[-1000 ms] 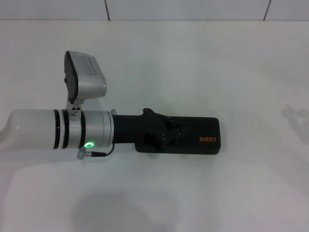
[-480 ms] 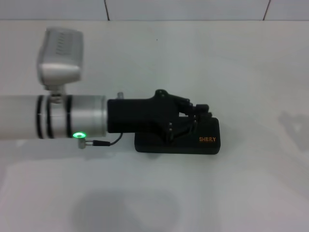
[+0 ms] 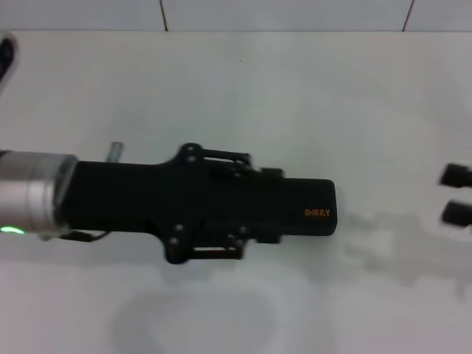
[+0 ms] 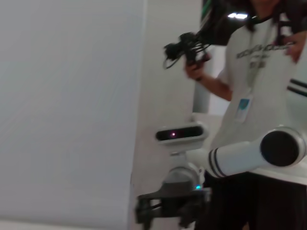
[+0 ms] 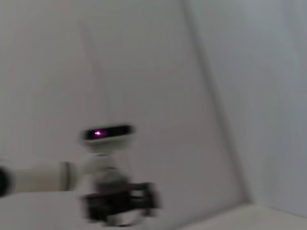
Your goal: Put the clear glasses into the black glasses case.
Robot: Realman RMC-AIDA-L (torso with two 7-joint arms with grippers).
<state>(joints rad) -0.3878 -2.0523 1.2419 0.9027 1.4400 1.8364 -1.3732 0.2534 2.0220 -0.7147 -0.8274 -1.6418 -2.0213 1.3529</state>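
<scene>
One black glasses case (image 3: 313,210) lies shut on the white table (image 3: 243,96) in the head view, orange lettering up; the clear glasses are nowhere to be seen, so I judge they are already inside and the closing step is done. The left hand (image 3: 269,206) reaches in level from the left, directly over the case and hiding most of it; its fingers are apart. The right hand (image 3: 457,195) just pokes in at the right edge, well apart from the case, fingertips spread.

Next calls for drawing back, if the lid is indeed latched.

The left wrist view shows the right hand (image 4: 168,211) far off, spread, and a bystander (image 4: 259,96) behind.

The right wrist view shows only the left hand (image 5: 120,203), blurred.
</scene>
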